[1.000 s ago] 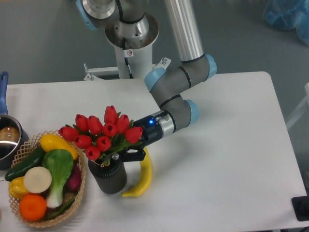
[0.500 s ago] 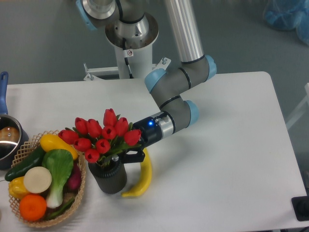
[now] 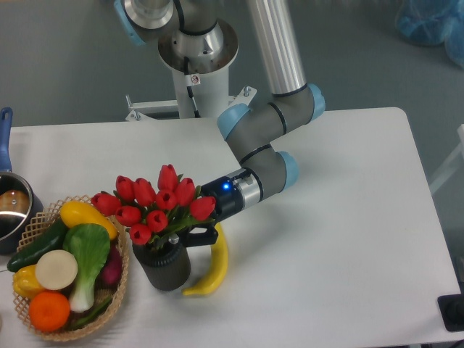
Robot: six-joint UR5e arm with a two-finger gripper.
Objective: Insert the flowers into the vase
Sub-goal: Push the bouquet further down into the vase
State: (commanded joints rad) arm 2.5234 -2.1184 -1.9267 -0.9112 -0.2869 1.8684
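Note:
The flowers [image 3: 156,204] are a bunch of red tulips with green leaves. Their stems go down into the vase [image 3: 162,266], a short dark grey-black cylinder at the table's front left. The blooms spread wider than the vase and cover its opening. My gripper [image 3: 187,233] is at the right of the bunch, just above the vase rim. Its black fingers are partly open around the stems, though leaves and blooms partly hide them.
A yellow banana [image 3: 212,268] lies against the vase's right side. A wicker basket [image 3: 119,286] with vegetables and an orange stands to the left of the vase. A metal pot [image 3: 11,210] with a blue handle is at the left edge.
The bunch has sunk slightly lower into the vase with the gripper still around it. The arm has barely moved.

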